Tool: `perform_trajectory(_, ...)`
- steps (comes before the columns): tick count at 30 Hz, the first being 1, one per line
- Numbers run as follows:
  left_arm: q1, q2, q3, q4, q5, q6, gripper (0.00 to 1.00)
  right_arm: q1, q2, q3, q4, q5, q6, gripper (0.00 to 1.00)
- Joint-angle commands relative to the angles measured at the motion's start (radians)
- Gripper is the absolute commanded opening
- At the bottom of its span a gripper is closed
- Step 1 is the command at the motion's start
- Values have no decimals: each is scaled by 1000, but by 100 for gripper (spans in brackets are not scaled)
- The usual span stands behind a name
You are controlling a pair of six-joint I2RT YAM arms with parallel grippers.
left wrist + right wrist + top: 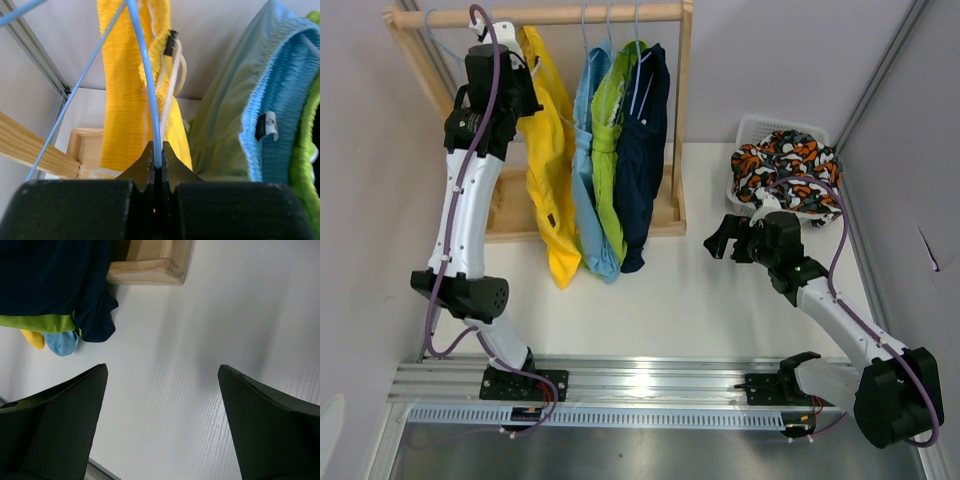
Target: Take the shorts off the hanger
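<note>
Yellow shorts (550,150), light blue shorts (588,160), lime green shorts (608,150) and dark navy shorts (645,150) hang on a wooden rack (550,15). The patterned shorts (788,168) lie in a white basket (760,128) at the right. My left gripper (516,78) is up at the rail, shut on the blue wire hanger (150,95) that carries the yellow shorts (125,90). My right gripper (720,238) is open and empty, low over the table right of the rack; the shorts' hems (65,305) show at its upper left.
The rack's wooden base (150,265) sits on the white table (720,300). Grey walls close in on the left and right. A metal rail (640,385) with the arm bases runs along the near edge.
</note>
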Motion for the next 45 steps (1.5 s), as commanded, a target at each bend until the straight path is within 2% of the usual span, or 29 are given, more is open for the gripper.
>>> perform_trajectory(1,-19,-26,164,47,49,48,0,-5,4,2,46,-20,-15,99)
perform_trajectory(4,-23,-26,227,19,74,52,0,-5,10,7,57,-31,-7,99)
perform_trajectory(13,-25,-6,252,33,199,55,0,-7,-11,13,37,-23,-13,99)
perform_trajectory(18,-25,1,244,38,417,52,0,-10,-25,11,26,-20,-18,99)
perform_trajectory(21,-26,-6,214,13,451,59,0,-12,-28,11,23,-25,-15,100)
perform_trajectory(25,-28,-51,115,-15,436,78,0,-13,-36,8,31,-31,-5,99)
perform_trajectory(32,-46,-222,-150,-30,316,85,0,-12,-66,-10,37,-40,11,99)
perform_trajectory(36,-85,-360,-311,-35,236,85,0,-10,-91,-12,34,-49,22,100)
perform_trajectory(37,-100,-429,-402,-35,200,79,0,-8,-97,-9,31,-52,25,100)
perform_trajectory(40,-118,-553,-505,-48,198,56,0,-7,-120,-1,14,-61,30,99)
perform_trajectory(45,-158,-664,-550,-148,144,41,0,10,-165,27,-20,-61,30,99)
